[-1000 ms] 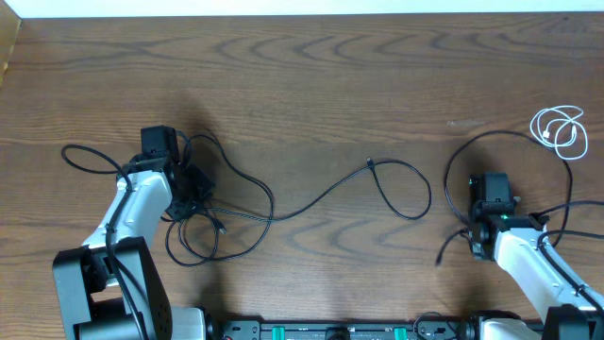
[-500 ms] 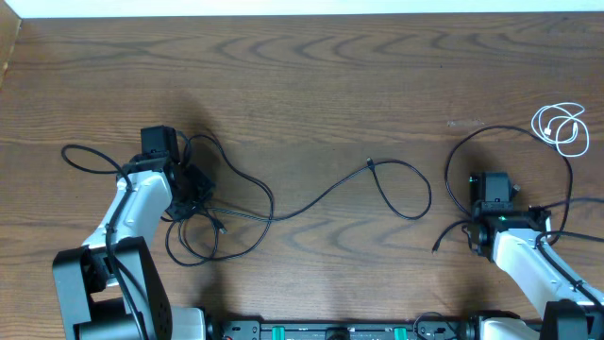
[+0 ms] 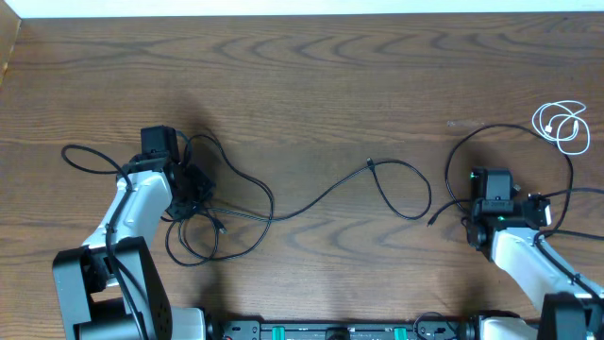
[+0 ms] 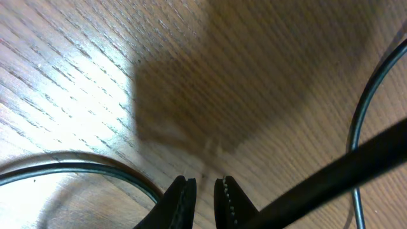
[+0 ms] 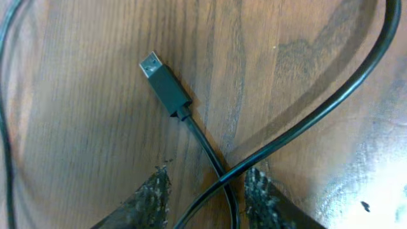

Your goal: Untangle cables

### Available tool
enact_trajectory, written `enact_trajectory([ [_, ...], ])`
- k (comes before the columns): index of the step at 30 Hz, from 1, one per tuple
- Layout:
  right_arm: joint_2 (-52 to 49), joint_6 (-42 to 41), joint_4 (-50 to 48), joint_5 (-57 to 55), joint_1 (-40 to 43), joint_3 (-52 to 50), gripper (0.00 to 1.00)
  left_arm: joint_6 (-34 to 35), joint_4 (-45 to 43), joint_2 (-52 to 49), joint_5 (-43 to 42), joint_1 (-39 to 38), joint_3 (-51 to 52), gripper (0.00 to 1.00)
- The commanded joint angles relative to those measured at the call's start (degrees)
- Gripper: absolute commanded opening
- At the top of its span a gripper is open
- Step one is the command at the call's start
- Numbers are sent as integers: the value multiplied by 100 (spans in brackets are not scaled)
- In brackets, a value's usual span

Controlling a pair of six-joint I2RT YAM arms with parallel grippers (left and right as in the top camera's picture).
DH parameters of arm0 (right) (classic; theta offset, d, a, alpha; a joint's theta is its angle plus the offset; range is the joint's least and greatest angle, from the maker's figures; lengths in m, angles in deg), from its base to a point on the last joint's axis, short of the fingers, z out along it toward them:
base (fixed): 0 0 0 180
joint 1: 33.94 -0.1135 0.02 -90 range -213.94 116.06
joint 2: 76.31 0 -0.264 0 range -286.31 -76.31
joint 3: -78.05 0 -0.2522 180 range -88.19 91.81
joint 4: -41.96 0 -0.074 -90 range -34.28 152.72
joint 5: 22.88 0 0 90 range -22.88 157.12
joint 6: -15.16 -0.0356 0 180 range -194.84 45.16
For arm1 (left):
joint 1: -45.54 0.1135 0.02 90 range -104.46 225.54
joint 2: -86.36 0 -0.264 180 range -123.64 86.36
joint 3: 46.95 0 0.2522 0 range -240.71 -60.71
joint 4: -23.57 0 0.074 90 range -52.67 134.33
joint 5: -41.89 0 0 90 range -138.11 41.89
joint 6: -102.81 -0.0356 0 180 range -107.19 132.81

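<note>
Trailing across the brown worktop (image 3: 311, 85), a black cable (image 3: 321, 198) runs from a loose tangle at the left to an open loop near the middle. The left claw (image 4: 205, 197) sits in that tangle; overhead, black loops lie around it. In its wrist view the jaws stand almost together, with only a thin slit between them and nothing seen in the slit. A thin strand (image 4: 76, 168) curves along the wood just left of the fingers. A thick strand (image 4: 331, 172), blurred, crosses close on the right. Whether it touches the right finger I cannot tell.

The right claw (image 5: 206, 191) stands partly open, its gap clearly wider than a cable. The right cable (image 5: 203, 146) runs down from its flat plug (image 5: 162, 79) into the gap between the fingers (image 5: 152, 194). The plug lies ahead of the claw, up and left in the wrist view, flat on the wood. A crossing strand (image 5: 331, 95) meets this cable right at the gap and sweeps off to the upper right. Neither finger visibly presses either one. Overhead, a wide black loop arcs around this arm.

The white cable (image 3: 559, 129) lies coiled in small loops near the far right edge, just outside that loop and apart from both claws.
</note>
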Motion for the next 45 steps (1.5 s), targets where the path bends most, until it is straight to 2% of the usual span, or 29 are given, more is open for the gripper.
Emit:
enact_trajectory([
  [1, -337, 42, -96, -72, 74, -46, 33, 31, -7, 33, -50, 20, 72, 17],
  [6, -879, 39, -378, -234, 92, -46, 26, 31, -7, 33, -50, 20, 72, 17],
  [8, -1056, 39, -527, -463, 120, -46, 14, 31, -7, 33, -50, 20, 72, 17],
  [9, -1108, 42, -608, -549, 146, -46, 4, 31, -7, 33, -48, 20, 72, 17],
  [10, -1154, 42, -717, -629, 195, -46, 1, 28, -7, 33, -48, 20, 72, 17],
  [14, -1180, 146, -1209, -695, 586, -46, 1, 28, -7, 33, -48, 20, 72, 17],
  [20, -1178, 1464, -1878, -693, 1344, -46, 1, 28, -4, 33, -48, 20, 72, 17],
  [27, -1163, 2754, -1978, -695, 1919, -44, 5, 31, -7, 33, -50, 20, 72, 17],
  [29, -1003, 3250, -1976, -693, 1928, -44, 10, 31, -7, 33, -48, 20, 72, 17],
  [30, -909, 3399, -1974, -693, 1917, -44, 17, 31, -7, 33, -48, 20, 72, 17],
  [31, -778, 3558, -1974, -688, 1910, -44, 30, 28, -7, 33, -48, 20, 72, 17],
  [32, -612, 3694, -1974, -671, 1899, -44, 99, 31, -7, 33, -50, 20, 72, 17],
  [36, 393, 4293, -1738, -612, 1718, -44, 99, 28, -7, 33, -48, 20, 72, 17],
  [38, 1010, 4483, -1519, -142, 1580, -44, 99, 31, -9, 33, -50, 20, 72, 17],
  [42, 2245, 5121, -1115, 2269, 1340, -44, 99, 31, -26, 33, -50, 20, 72, 17],
  [45, 2771, 5512, -857, 4225, 1209, -46, 99, 31, -26, 33, -50, 20, 72, 17],
])
